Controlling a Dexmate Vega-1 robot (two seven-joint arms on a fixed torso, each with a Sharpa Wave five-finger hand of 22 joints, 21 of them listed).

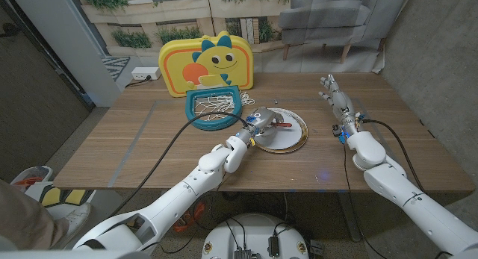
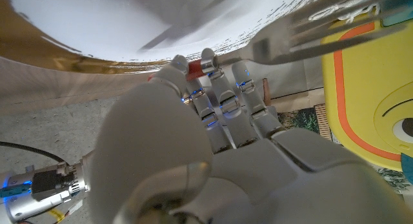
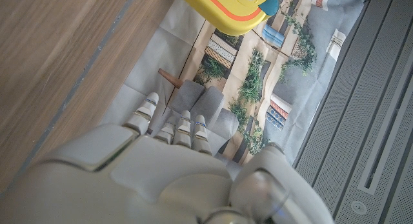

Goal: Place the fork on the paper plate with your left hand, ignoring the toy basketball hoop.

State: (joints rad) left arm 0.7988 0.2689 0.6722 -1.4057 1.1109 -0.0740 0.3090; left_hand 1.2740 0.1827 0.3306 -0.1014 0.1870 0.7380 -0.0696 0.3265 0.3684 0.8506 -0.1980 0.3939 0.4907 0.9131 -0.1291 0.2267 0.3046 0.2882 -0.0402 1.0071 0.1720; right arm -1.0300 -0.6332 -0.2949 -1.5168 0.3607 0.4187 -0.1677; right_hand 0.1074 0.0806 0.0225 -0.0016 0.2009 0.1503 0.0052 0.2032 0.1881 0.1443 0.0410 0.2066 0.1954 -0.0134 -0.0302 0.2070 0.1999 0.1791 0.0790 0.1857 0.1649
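1. Wooden table [image 1: 149,151] carries a white paper plate [image 1: 293,142] with a gold rim, near its middle.
2. Left hand [image 1: 259,125] reaches over the plate's near-left edge.
3. Left wrist view shows this hand [image 2: 213,121] with fingers [image 2: 208,62] curled around a red handle, pinching the fork [image 2: 310,37].
4. Metal tines of the fork stick out past the fingertips, beyond the plate's rim, toward the toy hoop.
5. From the head view, the red handle of the fork [image 1: 283,125] lies over the plate, just past the left hand.
6. Toy hoop [image 1: 214,110], with a blue ring and white net, lies on the table just left of the plate; its yellow dinosaur backboard [image 1: 209,59] stands behind.
7. Right hand [image 1: 337,98] stands apart on the right side of the table, fingers stretched out toward the far edge, holding nothing.
8. Right wrist view shows that hand [image 3: 161,166] with its fingers straight and close together, beside the table edge.
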